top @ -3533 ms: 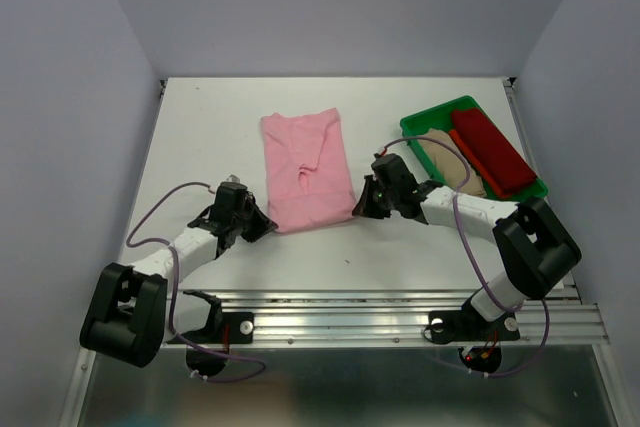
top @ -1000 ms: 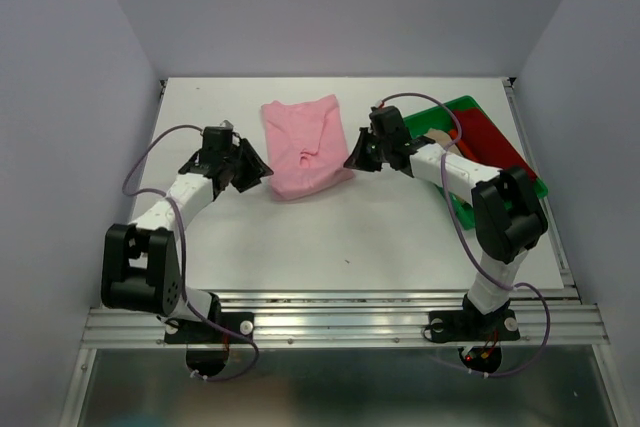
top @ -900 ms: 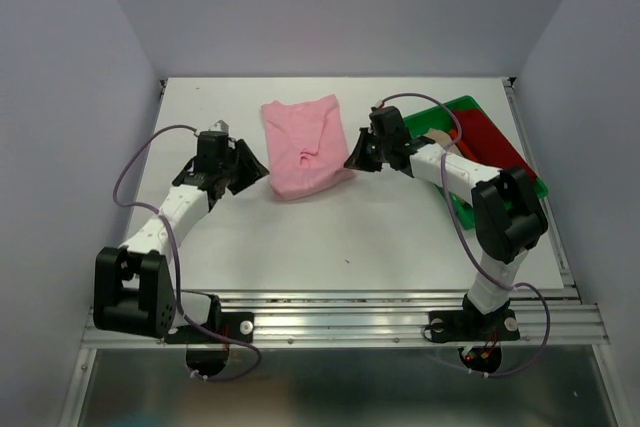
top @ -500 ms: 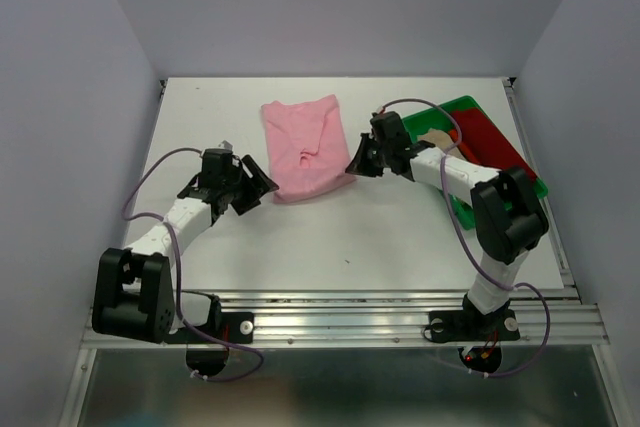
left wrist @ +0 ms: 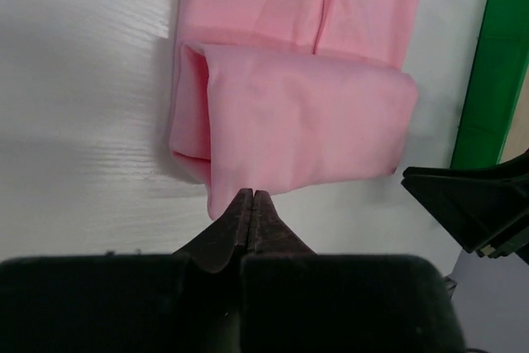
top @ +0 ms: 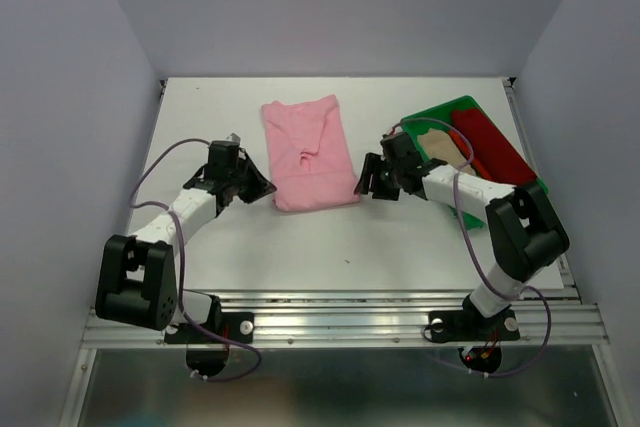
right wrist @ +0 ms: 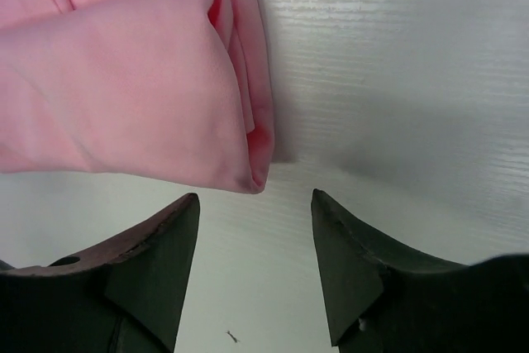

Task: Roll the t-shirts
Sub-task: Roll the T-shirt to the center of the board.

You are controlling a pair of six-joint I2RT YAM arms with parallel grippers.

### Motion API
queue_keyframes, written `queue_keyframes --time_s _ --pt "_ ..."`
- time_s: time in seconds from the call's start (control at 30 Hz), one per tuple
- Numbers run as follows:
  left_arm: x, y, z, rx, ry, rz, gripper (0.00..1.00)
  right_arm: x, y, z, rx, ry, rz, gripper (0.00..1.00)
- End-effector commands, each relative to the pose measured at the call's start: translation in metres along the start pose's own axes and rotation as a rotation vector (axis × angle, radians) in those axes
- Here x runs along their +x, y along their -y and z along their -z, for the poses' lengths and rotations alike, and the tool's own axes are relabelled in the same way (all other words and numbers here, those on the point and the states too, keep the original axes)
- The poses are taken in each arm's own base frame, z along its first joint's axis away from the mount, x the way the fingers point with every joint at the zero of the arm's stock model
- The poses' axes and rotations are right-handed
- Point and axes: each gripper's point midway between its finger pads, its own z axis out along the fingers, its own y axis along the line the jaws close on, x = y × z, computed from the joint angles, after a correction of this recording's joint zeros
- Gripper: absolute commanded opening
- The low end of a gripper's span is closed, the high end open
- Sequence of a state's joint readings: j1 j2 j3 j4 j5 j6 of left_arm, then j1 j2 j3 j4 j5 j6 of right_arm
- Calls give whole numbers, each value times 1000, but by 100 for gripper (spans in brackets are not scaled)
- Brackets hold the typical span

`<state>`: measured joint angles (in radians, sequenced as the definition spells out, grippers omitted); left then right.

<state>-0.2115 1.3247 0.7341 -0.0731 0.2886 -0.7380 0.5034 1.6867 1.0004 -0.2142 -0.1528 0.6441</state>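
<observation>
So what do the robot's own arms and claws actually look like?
The two arms match. The left arm and right arm have white links between bulky black joints, and a thin purple cable loops along each. The left claw and right claw are matte black, with wedge-shaped fingers that taper to points.
</observation>
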Motion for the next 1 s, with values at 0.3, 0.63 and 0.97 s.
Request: queue_keyframes --time_s 0.3,0.63,0.97 --pt "-5 26 -32 14 -34 -51 0 -89 -49 -3 -45 166 152 13" --pt "24 -19 -56 -95 -113 -30 0 -86 -31 -67 14 81 199 10" --pt "29 -46 -69 -199 -139 -63 0 -57 -7 -77 55 59 162 7"
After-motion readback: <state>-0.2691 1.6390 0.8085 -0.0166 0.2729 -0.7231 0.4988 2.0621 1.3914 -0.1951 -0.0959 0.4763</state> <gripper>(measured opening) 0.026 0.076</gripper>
